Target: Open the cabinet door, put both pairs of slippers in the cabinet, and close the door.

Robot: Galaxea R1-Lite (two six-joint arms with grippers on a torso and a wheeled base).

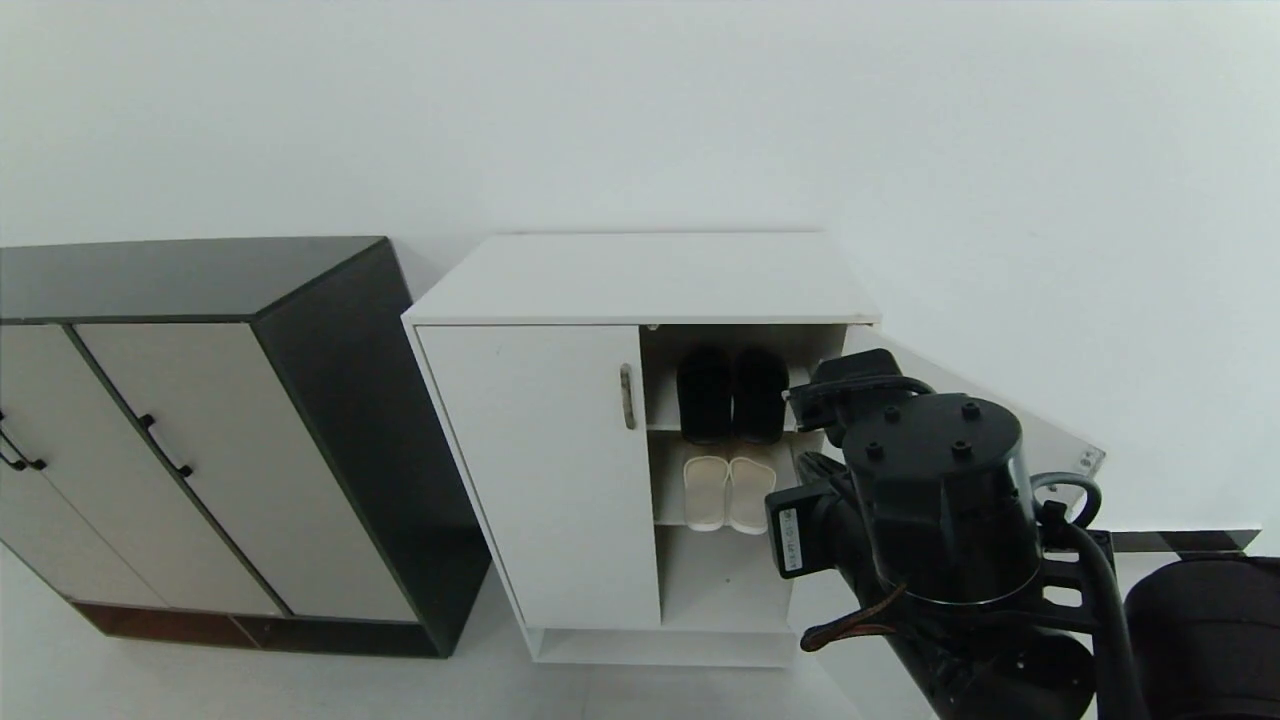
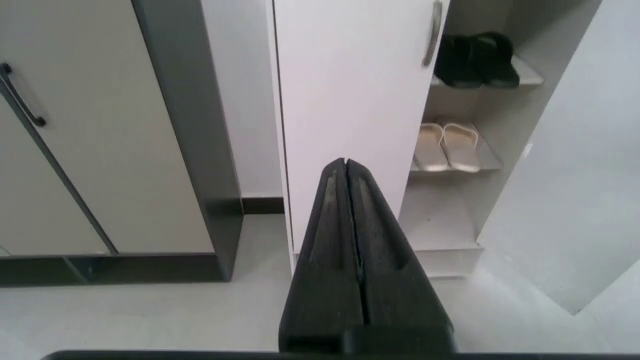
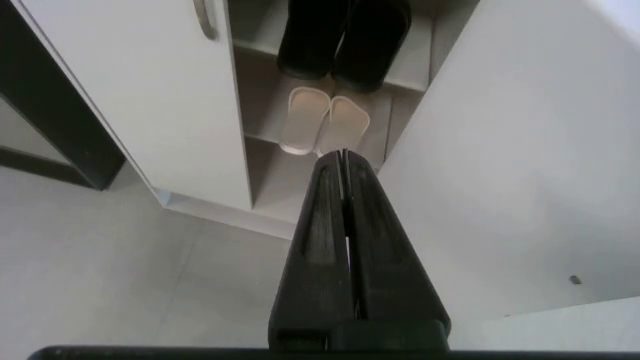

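The white cabinet (image 1: 640,280) stands against the wall with its left door (image 1: 540,470) closed and its right door (image 1: 1060,445) swung wide open. A pair of black slippers (image 1: 732,395) sits on the upper shelf, and a pair of white slippers (image 1: 728,492) on the middle shelf. The bottom shelf is bare. My right gripper (image 3: 345,160) is shut on nothing, held in front of the open compartment beside the open door (image 3: 520,170). My left gripper (image 2: 345,165) is also shut and empty, back from the closed door (image 2: 350,90).
A dark cabinet (image 1: 330,400) with three pale doors and black handles stands close to the left of the white one. A plain white wall is behind both. Light floor (image 1: 300,690) stretches in front of the cabinets.
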